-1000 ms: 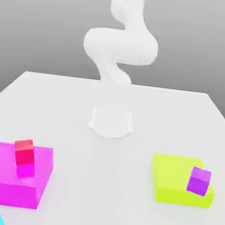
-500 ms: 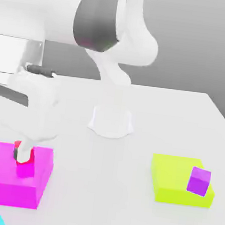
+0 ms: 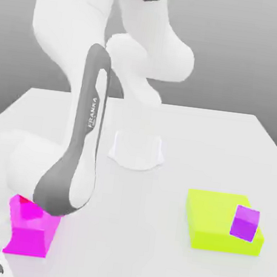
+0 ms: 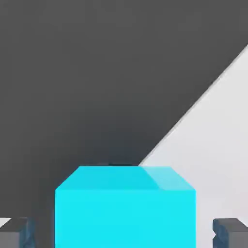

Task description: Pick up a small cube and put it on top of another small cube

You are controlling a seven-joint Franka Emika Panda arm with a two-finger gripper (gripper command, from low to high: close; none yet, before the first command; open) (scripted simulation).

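Two views reach me from my remote station. From the exterior view, I see the white arm (image 3: 87,128) bent low over the white table (image 3: 153,240), its grey-sided link covering much of the exterior view's left. Behind that link, the flat magenta block (image 3: 28,234) sits near the table's front edge, and a corner of the small red cube (image 3: 29,210) peeks out on top of it, touching its upper face. On the exterior view's right, well apart from the magenta block, lies a flat yellow-green block (image 3: 212,226) with a small purple cube (image 3: 245,222) resting on its top near the front right corner. The arm's round white base (image 3: 137,150) stands in the middle of the table.

From the hand view, I see the small cyan cube (image 4: 125,206) sitting large and centred between the two dark grey fingertips (image 4: 14,232) of the gripper (image 4: 125,231). The jaws are spread wide, with a clear gap on each side of the cube, so neither fingertip touches it. The cube rests on the white table surface, whose edge runs diagonally past dark background behind it.
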